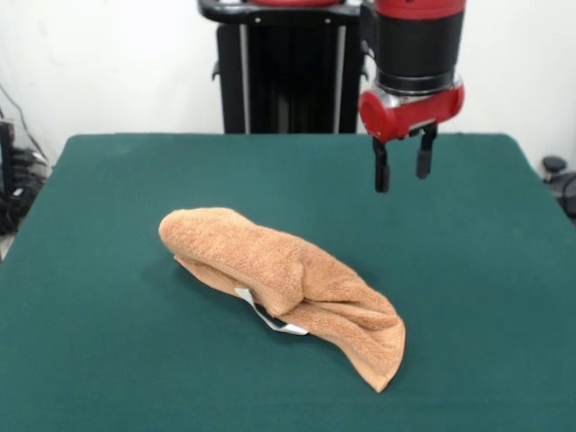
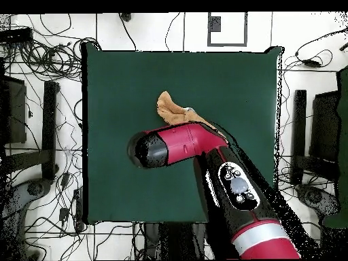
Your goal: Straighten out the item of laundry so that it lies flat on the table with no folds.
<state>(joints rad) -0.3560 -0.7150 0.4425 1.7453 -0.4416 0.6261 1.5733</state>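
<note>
The orange-tan terry towel (image 1: 279,283) lies bunched and rolled in a long heap across the middle of the green table (image 1: 108,270), with a small white tag (image 1: 274,322) poking out under its near side. My gripper (image 1: 403,173) hangs above the table behind and to the right of the towel, clear of it, fingers apart and empty. In the overhead view the red arm covers most of the towel (image 2: 173,109); only its far end shows on the table (image 2: 115,88). The gripper itself is hidden under the arm's wrist there.
The robot's black pedestal (image 1: 279,67) stands at the table's far edge. Cables and dark equipment (image 2: 41,61) lie on the floor around the table.
</note>
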